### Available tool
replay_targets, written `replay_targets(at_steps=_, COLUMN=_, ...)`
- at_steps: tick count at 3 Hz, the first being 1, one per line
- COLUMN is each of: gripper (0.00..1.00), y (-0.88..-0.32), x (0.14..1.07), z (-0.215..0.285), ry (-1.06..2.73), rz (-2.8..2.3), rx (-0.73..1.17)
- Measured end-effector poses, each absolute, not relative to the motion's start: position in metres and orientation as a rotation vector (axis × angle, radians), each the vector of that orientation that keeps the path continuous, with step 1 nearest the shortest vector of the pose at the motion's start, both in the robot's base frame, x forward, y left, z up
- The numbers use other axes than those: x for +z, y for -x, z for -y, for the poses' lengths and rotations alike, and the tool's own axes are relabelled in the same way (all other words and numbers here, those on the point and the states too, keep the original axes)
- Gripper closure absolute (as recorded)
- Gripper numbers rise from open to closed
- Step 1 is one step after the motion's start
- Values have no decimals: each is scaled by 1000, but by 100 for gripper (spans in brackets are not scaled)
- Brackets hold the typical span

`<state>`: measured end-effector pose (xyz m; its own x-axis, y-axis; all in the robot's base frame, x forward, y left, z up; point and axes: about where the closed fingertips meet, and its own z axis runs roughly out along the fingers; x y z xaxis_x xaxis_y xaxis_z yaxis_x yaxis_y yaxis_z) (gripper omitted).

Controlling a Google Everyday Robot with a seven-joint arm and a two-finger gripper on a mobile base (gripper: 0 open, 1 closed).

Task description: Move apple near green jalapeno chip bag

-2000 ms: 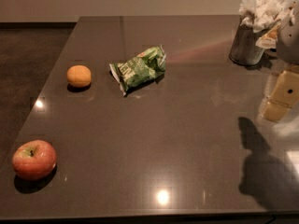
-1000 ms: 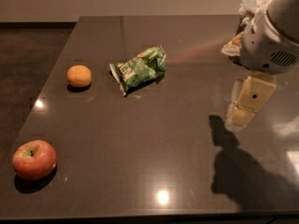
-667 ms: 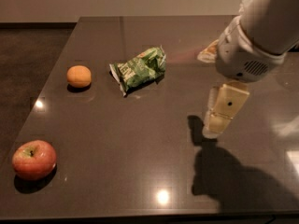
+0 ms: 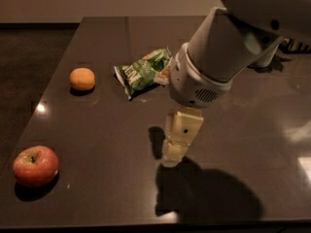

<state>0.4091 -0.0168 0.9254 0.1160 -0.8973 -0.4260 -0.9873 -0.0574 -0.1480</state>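
Note:
The apple (image 4: 35,165) is red with yellow-green patches and sits near the front left corner of the dark table (image 4: 107,144). The green jalapeno chip bag (image 4: 143,72) lies crumpled further back, near the middle. My gripper (image 4: 178,139) hangs from the big white arm over the table's middle, in front of the bag and well to the right of the apple. It holds nothing that I can see. The arm covers the bag's right end.
A small orange round fruit (image 4: 82,78) sits left of the bag. The table's left edge runs close to the apple and the front edge is just below it. The arm hides the back right of the table.
The arm has swung in from the right edge toward the table's middle and now fills the upper right. The apple, orange fruit and bag have not moved.

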Motion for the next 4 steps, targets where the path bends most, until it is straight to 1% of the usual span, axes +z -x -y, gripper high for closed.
replay_targets(at_steps=2, gripper=0, y=-374, x=918, z=-71, ry=2100, rz=-1644, rx=428)
replay_targets(at_steps=4, gripper=0, y=-360, x=889, z=-142, ry=2182, rz=-1558, rx=505)
